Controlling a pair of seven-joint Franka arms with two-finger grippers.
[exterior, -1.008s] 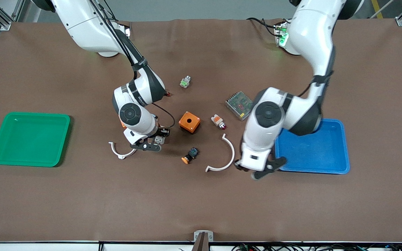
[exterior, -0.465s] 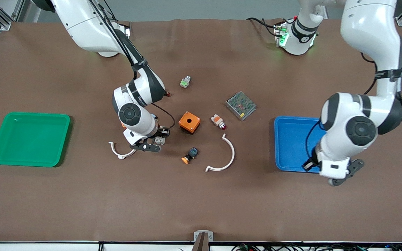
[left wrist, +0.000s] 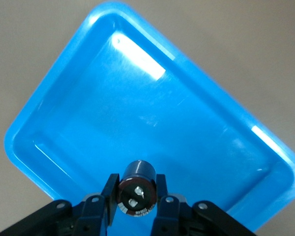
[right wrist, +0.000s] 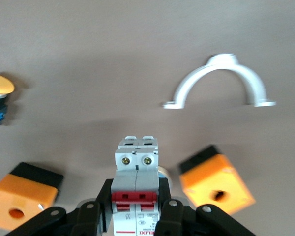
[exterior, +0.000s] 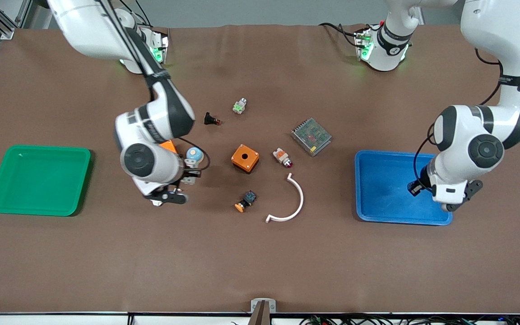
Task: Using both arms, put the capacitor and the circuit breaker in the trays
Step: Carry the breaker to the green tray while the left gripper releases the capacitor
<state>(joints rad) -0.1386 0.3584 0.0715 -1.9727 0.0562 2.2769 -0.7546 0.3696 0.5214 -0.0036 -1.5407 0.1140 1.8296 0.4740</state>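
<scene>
1. The left claw [left wrist: 136, 206] grips the capacitor [left wrist: 136, 189] between its fingers, silvery end toward the wrist camera, up in the air over the blue tray [left wrist: 152, 123].
2. In the front view the left claw [exterior: 450, 204] hangs over the blue tray [exterior: 391, 189] at the left arm's end of the desk [exterior: 260, 253].
3. The right claw [right wrist: 136, 216] is clamped on the circuit breaker [right wrist: 136, 189], red toggle showing, above the desk.
4. Below the right claw [exterior: 169, 197] lie an orange box [right wrist: 217, 183] and a white curved clamp [right wrist: 220, 81]; the green tray [exterior: 39, 179] sits at the right arm's end.
</scene>
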